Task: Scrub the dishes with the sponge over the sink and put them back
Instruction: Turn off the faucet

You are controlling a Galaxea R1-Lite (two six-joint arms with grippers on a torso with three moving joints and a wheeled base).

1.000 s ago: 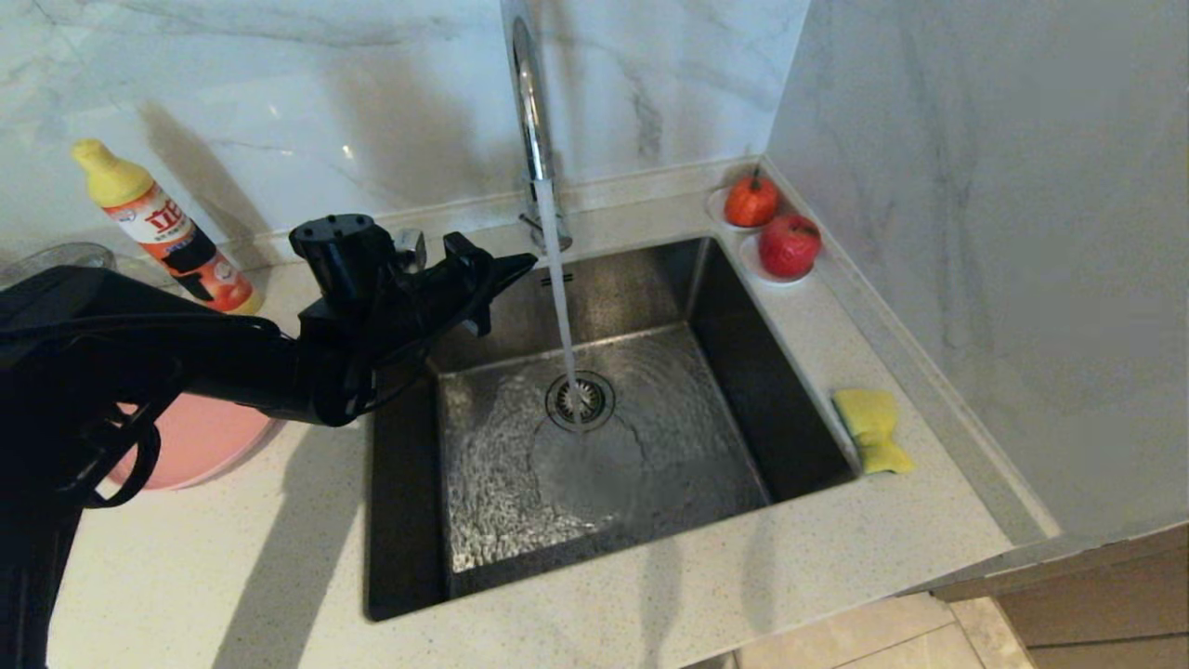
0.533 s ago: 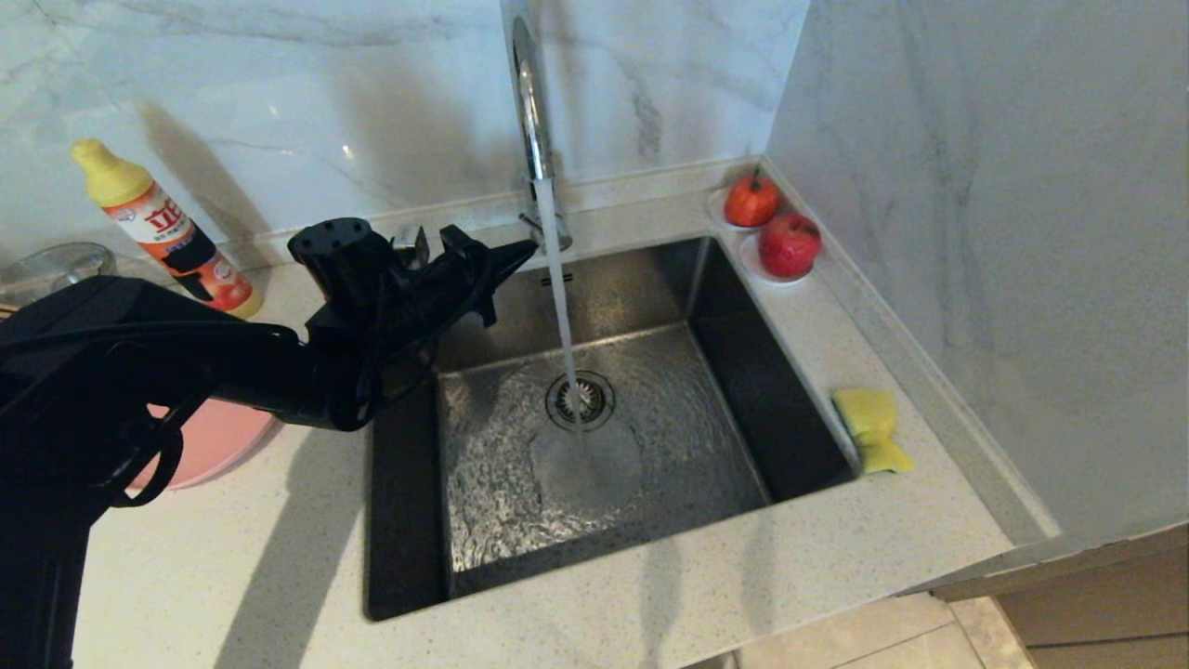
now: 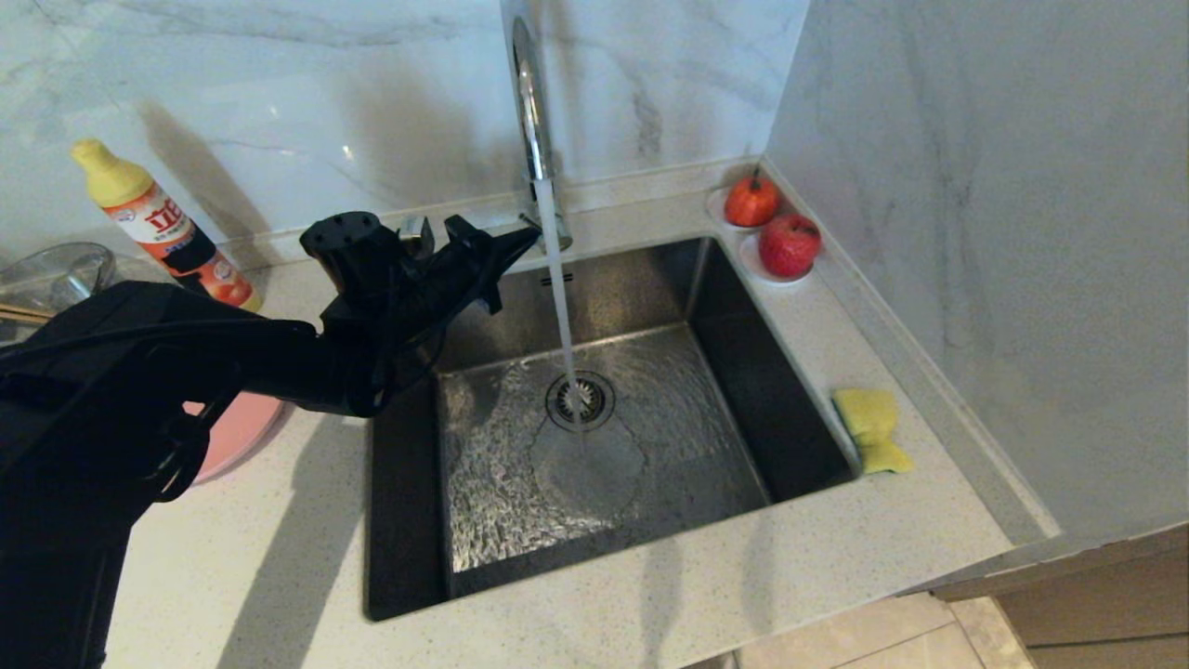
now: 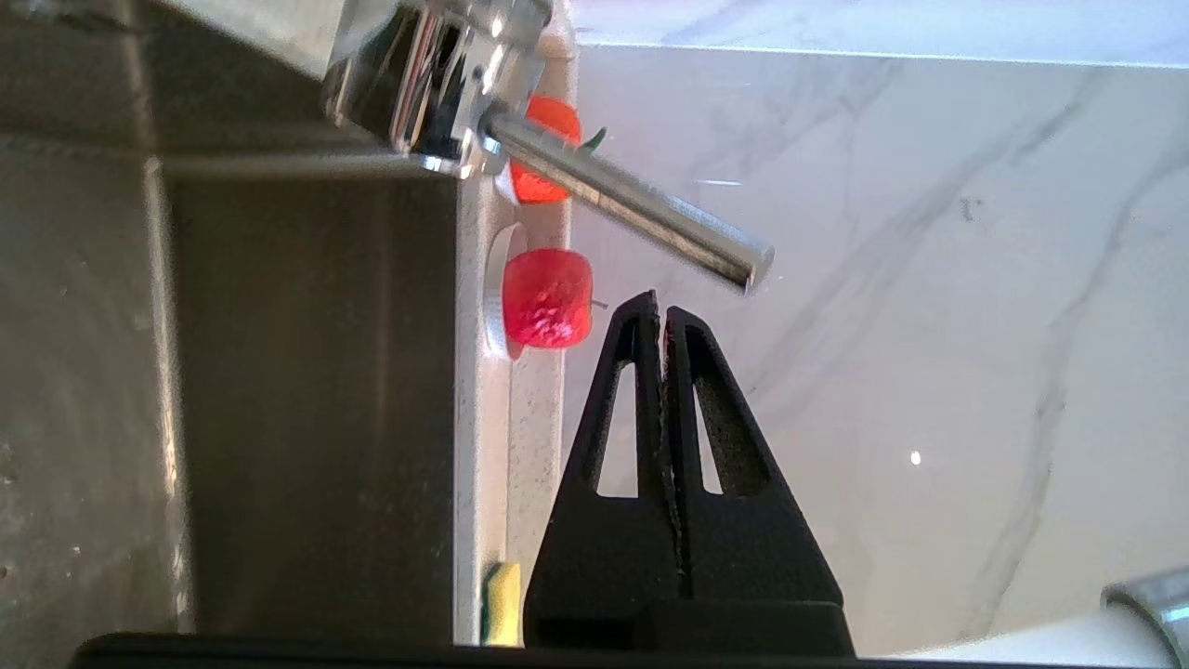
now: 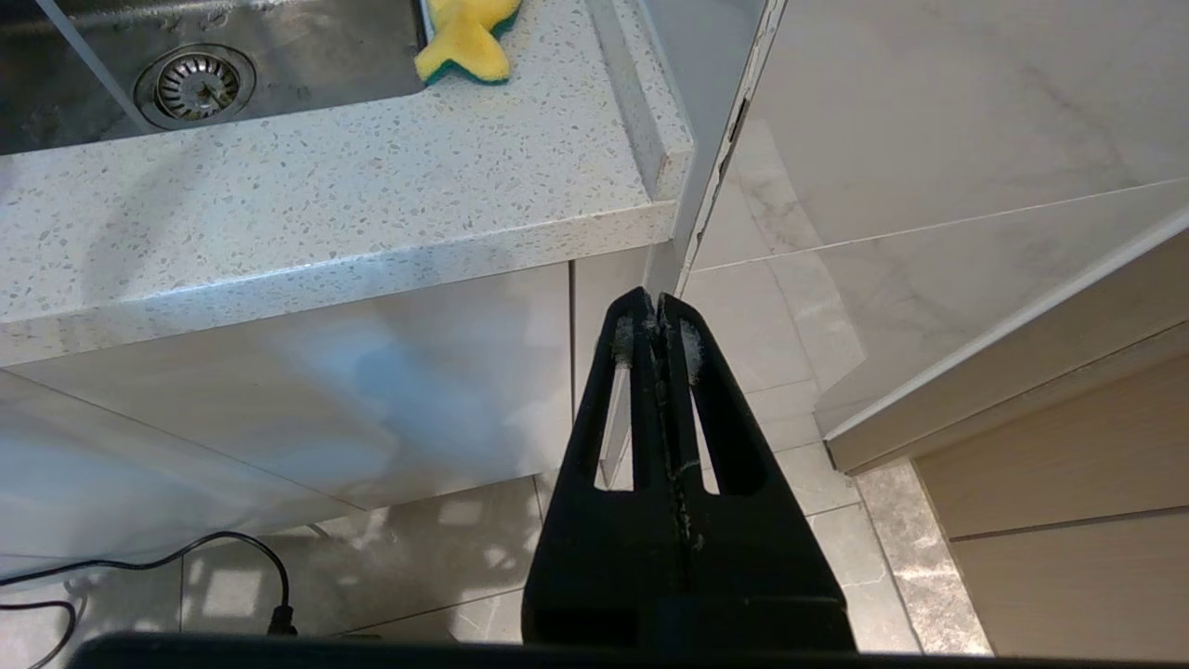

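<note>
The robot's left arm (image 3: 186,362) is all black, thick and smooth, like a big dark sleeve. Thin black cables (image 3: 172,446) loop along it and hang in curves near its wide part. On top near the hand sits a short round black knob (image 3: 348,237) with small holes in its flat face. A little shiny silver piece (image 3: 415,232) shows just beside it. The left gripper (image 4: 661,307) has two long black fingers (image 4: 622,409) that come to a point, each with a long window cut through it and a rough, grainy inner side. The right gripper (image 5: 650,302) looks the same, black and pointed, with pale scuffs near its tips.
</note>
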